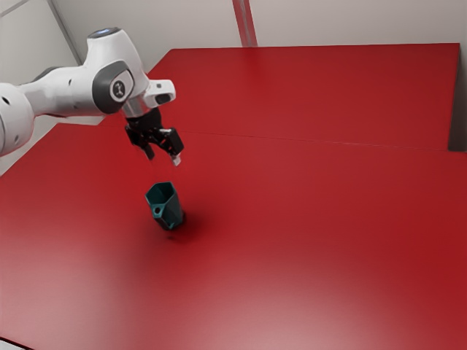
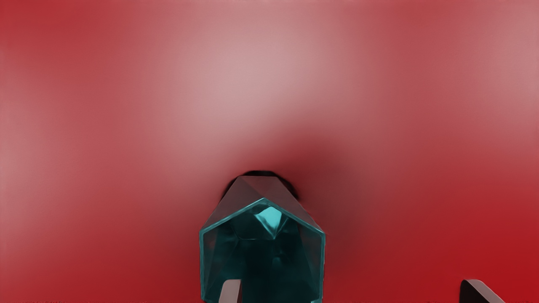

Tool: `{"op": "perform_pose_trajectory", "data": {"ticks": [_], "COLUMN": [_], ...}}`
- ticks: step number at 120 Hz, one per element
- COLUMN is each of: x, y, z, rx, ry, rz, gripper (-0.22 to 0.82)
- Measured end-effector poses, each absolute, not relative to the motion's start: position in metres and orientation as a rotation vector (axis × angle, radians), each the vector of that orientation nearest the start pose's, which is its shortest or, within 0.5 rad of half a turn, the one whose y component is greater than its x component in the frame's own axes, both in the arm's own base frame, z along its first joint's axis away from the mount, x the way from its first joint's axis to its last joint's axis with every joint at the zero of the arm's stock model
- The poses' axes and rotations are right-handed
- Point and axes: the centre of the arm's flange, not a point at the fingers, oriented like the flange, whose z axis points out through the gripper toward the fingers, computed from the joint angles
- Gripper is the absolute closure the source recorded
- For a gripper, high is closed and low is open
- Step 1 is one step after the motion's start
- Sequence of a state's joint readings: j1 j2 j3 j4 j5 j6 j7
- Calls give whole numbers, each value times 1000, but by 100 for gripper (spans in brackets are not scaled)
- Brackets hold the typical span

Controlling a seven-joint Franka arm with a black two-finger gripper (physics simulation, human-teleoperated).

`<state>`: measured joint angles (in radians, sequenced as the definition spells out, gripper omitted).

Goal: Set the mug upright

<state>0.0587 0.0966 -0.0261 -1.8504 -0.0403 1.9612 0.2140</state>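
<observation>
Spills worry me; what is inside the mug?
Inside the mug, faceted teal walls and a bright patch show. One fingertip covers part of it, hiding whatever is behind.

From my station I couldn't see the arm's [image 1: 62,91] base, cut off by the exterior view's left edge, and the table [image 1: 306,219] ran out of that view too. The mug's [image 1: 173,208] underside was hidden by its own body, and the small ring on its side was too small for me to tell whether it was a handle. In my wrist view, the bottom edge cropped the mug and both fingers [image 2: 230,292] of the pincer [image 1: 163,159]; one finger covered part of the mouth, and the dark inside was hard to read.
</observation>
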Motion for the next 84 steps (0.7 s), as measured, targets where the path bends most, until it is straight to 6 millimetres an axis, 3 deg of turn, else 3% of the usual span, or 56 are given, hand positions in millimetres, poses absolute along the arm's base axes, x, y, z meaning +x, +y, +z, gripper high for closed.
{"op": "perform_pose_trajectory", "data": {"ticks": [21,35,53,84], "x": [588,582,575,571], "y": [15,9,2,1], "z": [537,571,583,583], "rx": [-3154,-3150,-3152,-3158], "ry": [279,296,316,320], "rz": [-93,-100,-53,1], "gripper": [2,1,1,0]}}
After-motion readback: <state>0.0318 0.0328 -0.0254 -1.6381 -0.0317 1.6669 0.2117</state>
